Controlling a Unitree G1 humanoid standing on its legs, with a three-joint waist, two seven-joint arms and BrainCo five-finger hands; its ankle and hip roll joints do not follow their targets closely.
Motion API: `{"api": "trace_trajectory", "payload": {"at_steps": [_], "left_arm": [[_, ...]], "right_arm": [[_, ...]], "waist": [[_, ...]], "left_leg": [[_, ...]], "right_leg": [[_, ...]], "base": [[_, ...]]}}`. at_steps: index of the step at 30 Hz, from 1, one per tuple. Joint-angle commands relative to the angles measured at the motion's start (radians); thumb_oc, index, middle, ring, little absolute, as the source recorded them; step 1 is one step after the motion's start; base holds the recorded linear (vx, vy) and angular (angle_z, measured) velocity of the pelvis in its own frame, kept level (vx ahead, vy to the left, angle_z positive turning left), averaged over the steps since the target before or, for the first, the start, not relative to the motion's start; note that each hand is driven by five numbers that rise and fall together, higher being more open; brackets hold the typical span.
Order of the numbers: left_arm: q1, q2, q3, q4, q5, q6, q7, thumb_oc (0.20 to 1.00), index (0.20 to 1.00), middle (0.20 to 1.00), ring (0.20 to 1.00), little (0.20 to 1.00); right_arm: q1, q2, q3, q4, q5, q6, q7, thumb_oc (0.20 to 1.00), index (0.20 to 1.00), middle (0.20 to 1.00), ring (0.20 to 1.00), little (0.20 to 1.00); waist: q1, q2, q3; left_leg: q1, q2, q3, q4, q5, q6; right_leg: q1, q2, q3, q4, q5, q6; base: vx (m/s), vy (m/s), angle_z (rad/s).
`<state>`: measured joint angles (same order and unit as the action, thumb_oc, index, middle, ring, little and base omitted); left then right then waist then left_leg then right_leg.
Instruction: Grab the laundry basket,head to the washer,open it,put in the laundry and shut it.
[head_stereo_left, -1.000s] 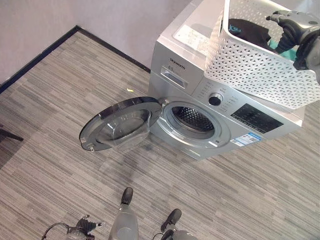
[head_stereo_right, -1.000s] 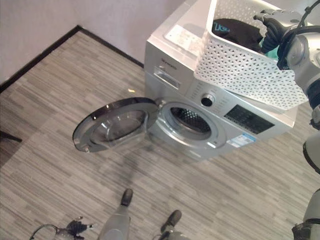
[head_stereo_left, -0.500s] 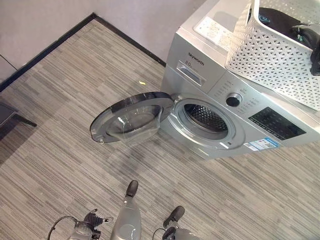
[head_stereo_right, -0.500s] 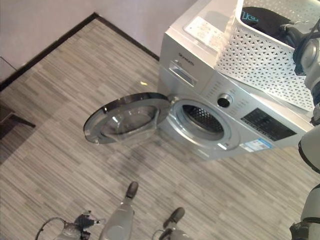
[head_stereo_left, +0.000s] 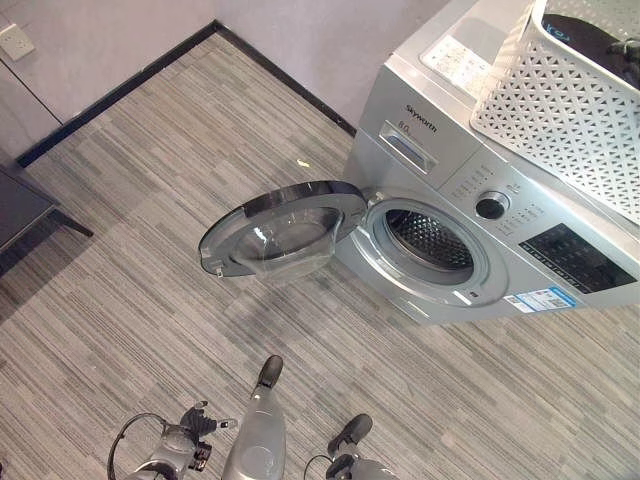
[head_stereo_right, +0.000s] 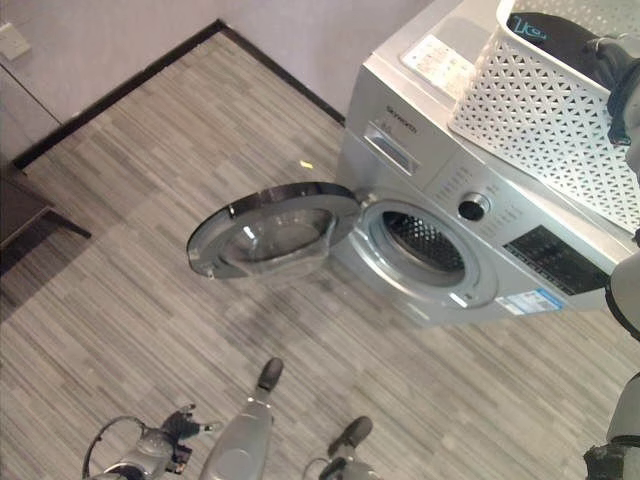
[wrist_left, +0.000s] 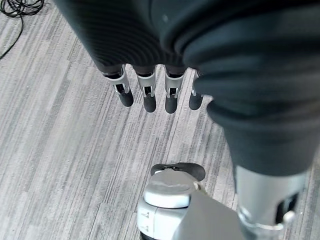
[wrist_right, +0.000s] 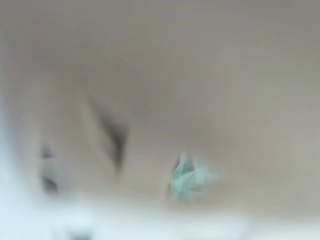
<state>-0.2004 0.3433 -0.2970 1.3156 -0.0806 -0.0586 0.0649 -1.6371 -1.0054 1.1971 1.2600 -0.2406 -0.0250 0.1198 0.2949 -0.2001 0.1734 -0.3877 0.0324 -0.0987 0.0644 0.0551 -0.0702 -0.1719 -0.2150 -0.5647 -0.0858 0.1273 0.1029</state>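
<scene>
The silver washer stands at the right with its round door swung wide open to the left, and the drum opening is bare. The white lattice laundry basket rests on the washer's top with dark laundry inside. My right hand reaches into the basket over the dark cloth, its fingers hidden from me. A bit of teal cloth shows blurred in the right wrist view. My left hand hangs low over the floor, fingers straight and holding nothing.
Striped grey floor lies in front of the washer. The open door juts out over the floor at knee height. A dark low piece of furniture sits at the far left by the wall. A small yellow scrap lies near the washer's corner.
The camera has turned, so the washer and basket sit further right in the picture. My right hand stays in the basket, a little deeper than before. The door has not moved.
</scene>
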Motion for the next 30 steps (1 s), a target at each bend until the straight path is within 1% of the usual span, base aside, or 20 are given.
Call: {"api": "trace_trajectory", "payload": {"at_steps": [1, 6, 9, 11, 12, 15, 16, 17, 18, 19, 20, 21, 22, 23, 24, 25, 26, 27, 28, 30], "left_arm": [[0.004, 0.011, -0.033, 0.024, -0.004, 0.005, 0.012, 1.000, 1.000, 1.000, 1.000, 1.000], [0.004, 0.009, -0.015, 0.032, 0.007, 0.009, 0.014, 1.000, 1.000, 1.000, 1.000, 1.000], [0.013, 0.007, 0.004, 0.029, 0.006, 0.006, 0.020, 1.000, 1.000, 1.000, 1.000, 1.000], [0.016, 0.002, 0.017, 0.028, 0.006, 0.005, 0.021, 1.000, 1.000, 1.000, 1.000, 1.000], [0.025, -0.009, 0.028, 0.030, 0.008, 0.006, 0.022, 1.000, 1.000, 1.000, 1.000, 1.000], [0.043, -0.026, 0.033, 0.029, 0.035, 0.005, 0.027, 1.000, 1.000, 1.000, 1.000, 1.000], [0.051, -0.033, 0.037, 0.029, 0.047, 0.005, 0.030, 1.000, 1.000, 1.000, 1.000, 1.000], [0.058, -0.040, 0.045, 0.030, 0.058, 0.007, 0.039, 1.000, 1.000, 1.000, 1.000, 1.000], [0.070, -0.060, 0.064, 0.029, 0.067, 0.011, 0.043, 1.000, 1.000, 1.000, 1.000, 1.000], [0.077, -0.073, 0.075, 0.028, 0.073, 0.011, 0.049, 1.000, 1.000, 1.000, 1.000, 1.000], [0.080, -0.065, 0.073, 0.028, 0.073, 0.011, 0.050, 1.000, 1.000, 1.000, 1.000, 1.000], [0.094, -0.064, 0.078, 0.028, 0.086, 0.013, 0.057, 1.000, 1.000, 1.000, 1.000, 1.000], [0.103, -0.097, 0.099, 0.032, 0.106, 0.018, 0.062, 1.000, 1.000, 1.000, 1.000, 1.000], [0.109, -0.094, 0.101, 0.034, 0.114, 0.017, 0.060, 1.000, 1.000, 1.000, 1.000, 1.000], [0.110, -0.081, 0.092, 0.034, 0.114, 0.017, 0.060, 1.000, 1.000, 1.000, 1.000, 1.000], [0.109, -0.092, 0.095, 0.035, 0.121, 0.019, 0.057, 1.000, 1.000, 1.000, 1.000, 1.000], [0.116, -0.083, 0.090, 0.034, 0.135, 0.018, 0.053, 1.000, 1.000, 1.000, 1.000, 1.000], [0.116, -0.081, 0.087, 0.034, 0.135, 0.019, 0.053, 1.000, 1.000, 1.000, 1.000, 1.000], [0.120, -0.091, 0.088, 0.025, 0.158, 0.011, 0.055, 1.000, 1.000, 1.000, 1.000, 1.000], [0.123, -0.089, 0.092, 0.014, 0.166, 0.007, 0.060, 1.000, 1.000, 1.000, 1.000, 1.000]], "right_arm": [[-0.176, -0.013, 0.016, 0.012, 0.006, 0.038, -0.085, 1.000, 1.000, 1.000, 1.000, 1.000], [-0.176, -0.002, -0.022, -0.031, -0.010, 0.040, -0.127, 1.000, 1.000, 1.000, 1.000, 1.000], [-0.172, 0.012, -0.062, -0.071, -0.010, 0.036, -0.161, 1.000, 1.000, 1.000, 1.000, 1.000], [-0.176, 0.002, -0.084, -0.120, -0.016, 0.035, -0.189, 1.000, 1.000, 1.000, 1.000, 1.000], [-0.173, -0.024, -0.119, -0.208, -0.017, 0.037, -0.226, 1.000, 1.000, 1.000, 1.000, 1.000], [-0.153, -0.094, -0.178, -0.336, -0.034, 0.037, -0.293, 1.000, 1.000, 1.000, 1.000, 1.000], [-0.125, -0.121, -0.223, -0.392, -0.038, 0.041, -0.314, 1.000, 1.000, 1.000, 1.000, 1.000], [-0.076, -0.166, -0.301, -0.471, -0.027, 0.047, -0.348, 1.000, 1.000, 1.000, 1.000, 1.000], [-0.001, -0.211, -0.396, -0.574, -0.040, 0.056, -0.388, 1.000, 1.000, 1.000, 1.000, 1.000], [0.062, -0.235, -0.470, -0.627, -0.052, 0.056, -0.413, 1.000, 1.000, 1.000, 1.000, 1.000], [0.099, -0.237, -0.505, -0.642, -0.058, 0.060, -0.412, 1.000, 1.000, 1.000, 1.000, 1.000], [0.233, -0.248, -0.642, -0.674, -0.062, 0.056, -0.437, 1.000, 1.000, 1.000, 1.000, 1.000], [0.401, -0.258, -0.797, -0.694, -0.053, 0.055, -0.484, 1.000, 1.000, 1.000, 1.000, 1.000], [0.549, -0.254, -0.921, -0.707, -0.046, 0.050, -0.485, 1.000, 1.000, 1.000, 1.000, 1.000], [0.604, -0.253, -0.975, -0.724, -0.051, 0.051, -0.484, 1.000, 1.000, 1.000, 1.000, 1.000], [0.672, -0.230, -1.009, -0.716, -0.058, 0.052, -0.490, 1.000, 1.000, 1.000, 1.000, 1.000], [0.784, -0.209, -1.084, -0.741, -0.079, 0.051, -0.479, 1.000, 1.000, 1.000, 1.000, 1.000], [0.794, -0.209, -1.094, -0.744, -0.080, 0.051, -0.478, 1.000, 1.000, 1.000, 1.000, 1.000], [0.946, -0.122, -1.186, -0.766, -0.092, 0.050, -0.483, 1.000, 1.000, 1.000, 1.000, 1.000], [1.035, -0.079, -1.235, -0.795, -0.108, 0.052, -0.471, 1.000, 1.000, 1.000, 1.000, 1.000]], "waist": [[0.010, -0.025, 0.001], [-0.015, -0.016, -0.023], [-0.040, -0.004, -0.045], [-0.057, 0.002, -0.058], [-0.081, 0.007, -0.076], [-0.111, 0.016, -0.100], [-0.122, 0.020, -0.105], [-0.137, 0.027, -0.111], [-0.158, 0.049, -0.115], [-0.169, 0.059, -0.118], [-0.167, 0.051, -0.120], [-0.174, 0.048, -0.124], [-0.205, 0.082, -0.126], [-0.214, 0.081, -0.125], [-0.207, 0.066, -0.126], [-0.225, 0.076, -0.127], [-0.225, 0.071, -0.126], [-0.222, 0.068, -0.126], [-0.240, 0.082, -0.123], [-0.242, 0.087, -0.124]], "left_leg": [[0.109, -0.029, -0.008, -0.138, 0.017, -0.013], [0.132, -0.026, 0.005, -0.137, 0.011, -0.014], [0.162, -0.021, 0.036, -0.133, 0.001, -0.013], [0.177, -0.020, 0.055, -0.133, 0.000, -0.013], [0.197, -0.018, 0.078, -0.133, -0.005, -0.012], [0.225, -0.011, 0.108, -0.132, -0.012, -0.008], [0.238, -0.009, 0.119, -0.134, -0.015, -0.007], [0.249, -0.006, 0.134, -0.133, -0.020, -0.003], [0.267, -0.001, 0.150, -0.134, -0.032, 0.001], [0.273, -0.002, 0.159, -0.132, -0.032, 0.006], [0.274, -0.002, 0.160, -0.133, -0.032, 0.006], [0.290, -0.002, 0.169, -0.133, -0.039, 0.013], [0.313, 0.001, 0.184, -0.131, -0.047, 0.020], [0.330, 0.006, 0.190, -0.130, -0.054, 0.021], [0.328, 0.003, 0.191, -0.130, -0.050, 0.023], [0.337, 0.004, 0.197, -0.127, -0.053, 0.026], [0.354, 0.005, 0.205, -0.126, -0.057, 0.027], [0.355, 0.005, 0.206, -0.126, -0.057, 0.027], [0.395, 0.008, 0.216, -0.127, -0.068, 0.032], [0.411, 0.008, 0.224, -0.126, -0.075, 0.034]], "right_leg": [[0.141, -0.099, 0.022, 0.003, 0.119, 0.159], [0.158, -0.099, 0.027, 0.004, 0.094, 0.159], [0.167, -0.100, 0.035, 0.004, 0.063, 0.159], [0.171, -0.102, 0.050, 0.002, 0.049, 0.156], [0.176, -0.103, 0.069, 0.001, 0.047, 0.155], [0.186, -0.105, 0.082, 0.002, 0.032, 0.153], [0.190, -0.105, 0.086, 0.003, 0.027, 0.153], [0.193, -0.105, 0.094, 0.004, 0.025, 0.152], [0.195, -0.103, 0.107, 0.008, 0.020, 0.153], [0.194, -0.105, 0.111, 0.008, 0.022, 0.153], [0.194, -0.105, 0.113, 0.008, 0.023, 0.153], [0.196, -0.104, 0.125, 0.011, 0.021, 0.152], [0.196, -0.103, 0.146, 0.033, 0.006, 0.149], [0.199, -0.099, 0.160, 0.049, -0.010, 0.147], [0.196, -0.102, 0.160, 0.049, -0.007, 0.147], [0.196, -0.101, 0.173, 0.058, -0.014, 0.145], [0.198, -0.099, 0.188, 0.072, -0.027, 0.142], [0.198, -0.100, 0.189, 0.073, -0.027, 0.142], [0.215, -0.094, 0.209, 0.083, -0.043, 0.134], [0.229, -0.093, 0.214, 0.068, -0.038, 0.135]], "base": [[-0.08, 0.044, 0.03], [-0.03, -0.001, -0.02], [-0.07, 0.023, -0.09], [-0.07, 0.034, -0.34], [-0.07, 0.029, -0.25], [-0.05, 0.032, -0.37], [-0.04, 0.026, -0.31], [-0.02, 0.024, -0.21], [-0.02, 0.034, -0.15], [0.00, 0.029, -0.22], [-0.01, 0.027, -0.44], [-0.01, 0.021, -0.52], [-0.01, 0.018, -0.46], [-0.02, 0.018, -0.30], [-0.01, 0.008, -0.26], [-0.01, 0.013, -0.34], [0.00, 0.008, -0.34], [0.03, -0.002, -0.41], [0.02, -0.002, -0.43], [0.02, 0.000, -0.33]]}}
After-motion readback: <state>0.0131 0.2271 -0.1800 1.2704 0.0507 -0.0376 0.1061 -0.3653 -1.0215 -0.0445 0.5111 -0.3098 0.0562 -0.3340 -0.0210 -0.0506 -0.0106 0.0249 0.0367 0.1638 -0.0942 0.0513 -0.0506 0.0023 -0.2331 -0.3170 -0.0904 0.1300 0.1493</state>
